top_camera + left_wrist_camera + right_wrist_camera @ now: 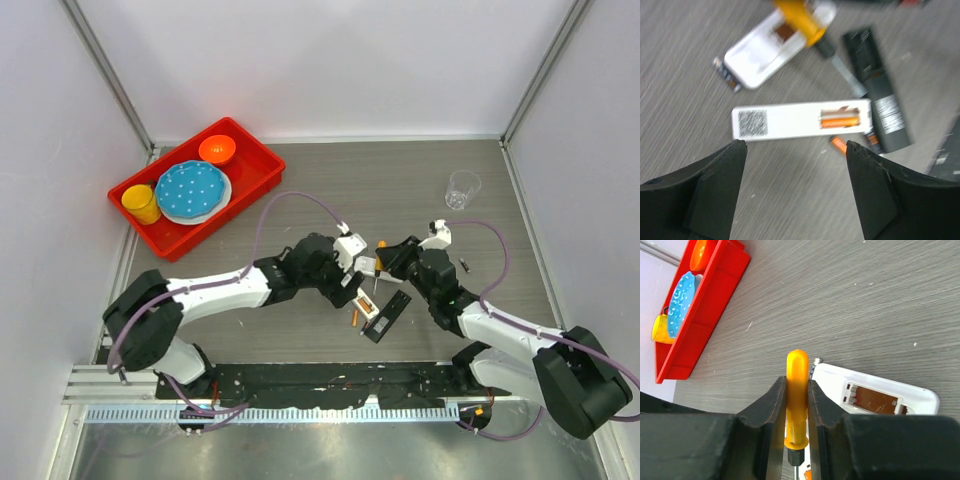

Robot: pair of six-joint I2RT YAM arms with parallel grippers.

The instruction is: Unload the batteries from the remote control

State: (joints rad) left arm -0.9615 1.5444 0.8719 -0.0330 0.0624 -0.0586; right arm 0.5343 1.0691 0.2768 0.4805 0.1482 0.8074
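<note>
A flat white remote lies back-up with its battery bay open and one orange battery inside. A loose orange battery lies just beside it, also seen from above. My left gripper is open and empty, hovering above the table near this remote. A second, rounded white remote shows an empty bay. My right gripper is shut on the orange handle of a screwdriver, next to the rounded remote. In the top view the right gripper is close to the left gripper.
A black remote lies right of the flat white one. A red tray with a blue plate, an orange bowl and a yellow cup stands at the back left. A clear cup stands at the back right. A small dark part lies right of the grippers.
</note>
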